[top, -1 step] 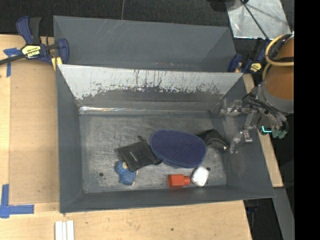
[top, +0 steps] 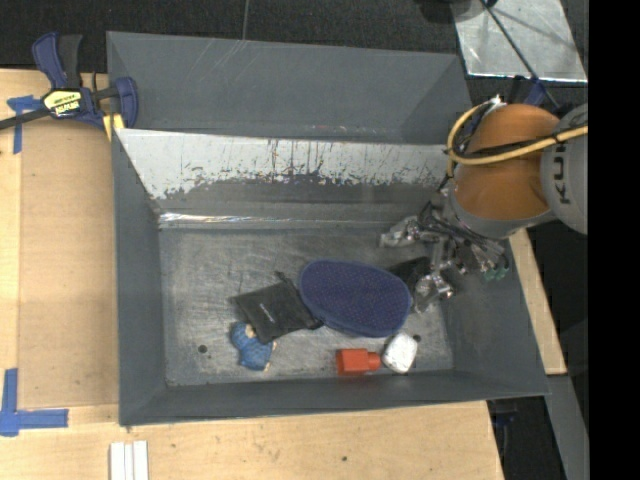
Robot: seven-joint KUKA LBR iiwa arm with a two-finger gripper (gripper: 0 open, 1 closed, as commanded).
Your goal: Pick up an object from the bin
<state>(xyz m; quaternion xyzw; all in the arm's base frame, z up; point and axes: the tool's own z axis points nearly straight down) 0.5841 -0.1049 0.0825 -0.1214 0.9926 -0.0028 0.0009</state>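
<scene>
My gripper hangs over the right part of the bin floor, just right of a dark blue oval mesh pad. One fingertip points left near the back, the other sits lower by the pad's right edge, and nothing shows between them. A small black piece lies on the floor under the gripper. In front of it lie a white rounded piece and a red block, side by side near the front wall.
A black flat rectangle lies partly under the blue pad's left edge. A small blue crumpled thing sits at the front left. The arm's orange cover hangs over the bin's right wall.
</scene>
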